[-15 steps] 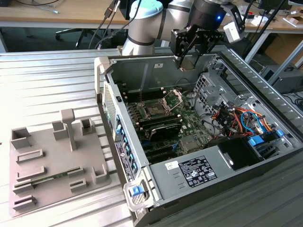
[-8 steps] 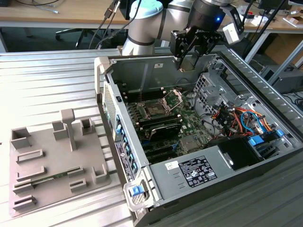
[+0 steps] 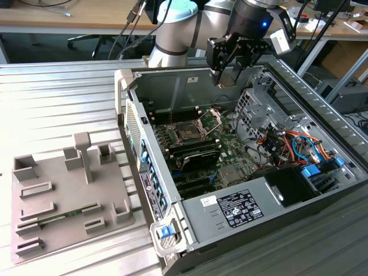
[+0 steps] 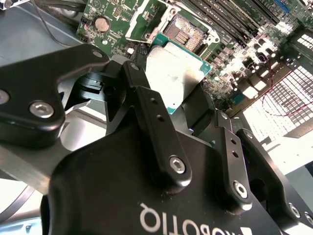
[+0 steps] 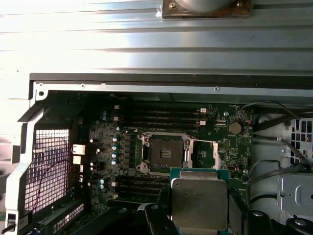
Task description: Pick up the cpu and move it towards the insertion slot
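My gripper [image 3: 228, 77] hangs above the open computer case, shut on the cpu [image 4: 173, 73], a flat square chip with a pale silver top and a green edge. The black fingers [image 4: 146, 105] clamp the chip's two opposite sides. In the first wrist view the cpu [image 5: 199, 198] sits just off the insertion slot [image 5: 164, 154], partly overlapping the slot's frame. The insertion slot [image 3: 188, 133] lies on the green motherboard, dark in the centre, with its metal plate [image 3: 210, 119] hinged open. In the second wrist view the insertion slot [image 4: 188, 29] shows just beyond the chip's far edge.
A grey tray [image 3: 63, 195] with a green memory stick [image 3: 52, 218] lies at the exterior view's left, outside the case. The case wall [image 3: 135, 123], a drive cage [image 3: 256, 106], coloured cables [image 3: 287, 144] and the power supply [image 3: 241, 207] ring the motherboard.
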Action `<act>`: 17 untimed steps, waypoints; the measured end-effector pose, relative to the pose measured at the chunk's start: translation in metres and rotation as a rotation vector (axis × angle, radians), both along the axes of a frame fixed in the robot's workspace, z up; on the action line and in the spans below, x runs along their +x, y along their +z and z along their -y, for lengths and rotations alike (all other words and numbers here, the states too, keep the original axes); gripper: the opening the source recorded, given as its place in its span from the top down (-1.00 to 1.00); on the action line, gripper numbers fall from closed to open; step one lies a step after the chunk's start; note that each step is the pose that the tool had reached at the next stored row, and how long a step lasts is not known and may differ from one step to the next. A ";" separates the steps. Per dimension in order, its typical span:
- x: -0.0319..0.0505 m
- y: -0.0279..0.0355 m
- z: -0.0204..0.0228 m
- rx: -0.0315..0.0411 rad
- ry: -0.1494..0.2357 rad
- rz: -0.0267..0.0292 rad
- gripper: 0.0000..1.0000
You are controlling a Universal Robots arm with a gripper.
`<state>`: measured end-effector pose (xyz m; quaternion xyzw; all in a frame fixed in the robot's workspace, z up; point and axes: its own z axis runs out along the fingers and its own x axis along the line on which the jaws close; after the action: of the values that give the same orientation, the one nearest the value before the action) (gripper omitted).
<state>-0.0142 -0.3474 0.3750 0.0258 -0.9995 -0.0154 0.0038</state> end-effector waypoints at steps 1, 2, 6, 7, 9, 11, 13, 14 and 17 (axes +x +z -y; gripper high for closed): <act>0.0000 -0.0003 0.0000 0.0001 0.000 0.0000 -0.09; 0.0000 -0.0013 0.0000 0.0000 0.000 0.0000 -0.09; 0.0000 -0.0028 0.0000 0.0000 0.000 0.0000 -0.09; 0.0000 -0.0029 0.0000 0.0000 0.000 -0.0001 -0.09; 0.0000 -0.0032 0.0000 0.0000 0.000 0.0000 -0.09; 0.0000 -0.0036 0.0000 0.0000 0.000 0.0000 -0.09; 0.0000 -0.0039 0.0000 0.0000 0.000 0.0000 -0.09; 0.0000 -0.0041 0.0000 0.0000 0.000 0.0000 -0.09; 0.0000 -0.0046 0.0000 0.0000 0.000 0.0000 -0.09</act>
<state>-0.0142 -0.3474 0.3704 0.0258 -0.9995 -0.0155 0.0038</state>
